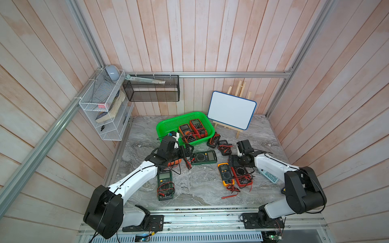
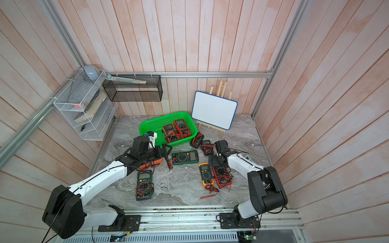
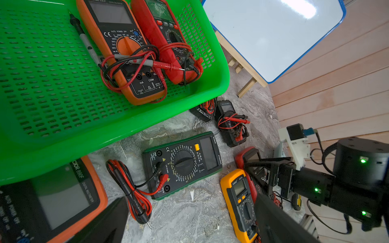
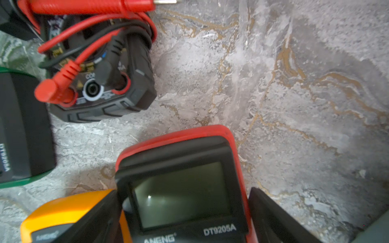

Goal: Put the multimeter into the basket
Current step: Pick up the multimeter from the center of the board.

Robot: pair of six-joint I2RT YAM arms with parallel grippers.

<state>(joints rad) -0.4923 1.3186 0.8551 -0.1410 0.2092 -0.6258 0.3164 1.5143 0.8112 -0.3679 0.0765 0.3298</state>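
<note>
**Two in, more outside**

The green basket point(image 1: 168, 124) holds an orange-cased meter point(image 1: 186, 131) and a red-cased meter point(image 1: 196, 126). The right gripper point(image 4: 183, 191) stands wide open astride the red multimeter point(image 1: 241, 172), which lies on the table point(image 1: 200, 189) outside the basket. The left gripper point(image 3: 191, 197) gapes too, gripping nothing.

"ANENG DT9205A" on the red multimeter point(image 4: 183, 189) — "890F" on the orange multimeter point(image 3: 63, 199)

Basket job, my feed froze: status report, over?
Right tool open, straddling red multimeter. Left tool open beside orange multimeter. Basket holds two meters. Yellow multimeter tight against red one.
</note>
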